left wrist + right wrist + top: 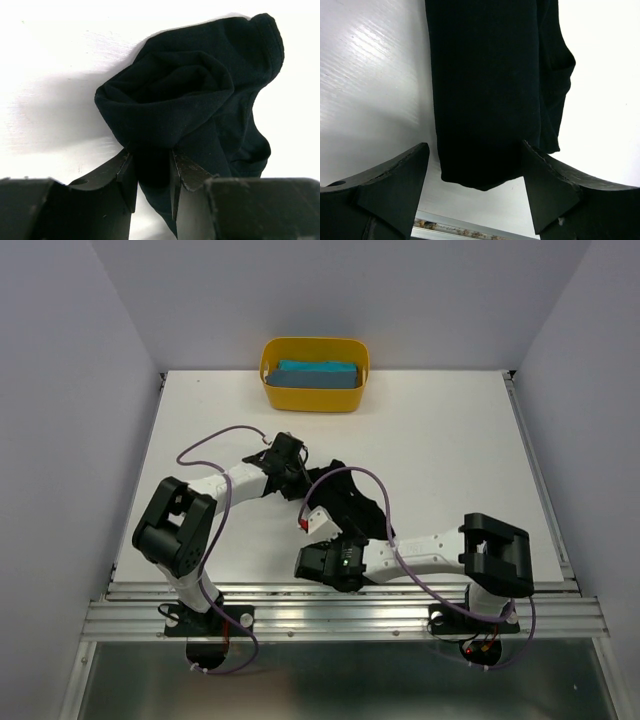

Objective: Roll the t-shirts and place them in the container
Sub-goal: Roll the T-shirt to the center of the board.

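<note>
Left jaws pinching black t-shirt [190, 100], right jaws spread astride it

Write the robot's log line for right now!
left gripper: shut on black t-shirt | right gripper: open at its end | blue t-shirt: in yellow tub

Black t-shirt [358, 507] bunched on white table [450, 455], teal t-shirt [318, 374] lying in yellow tub [272, 392] at far edge
</note>
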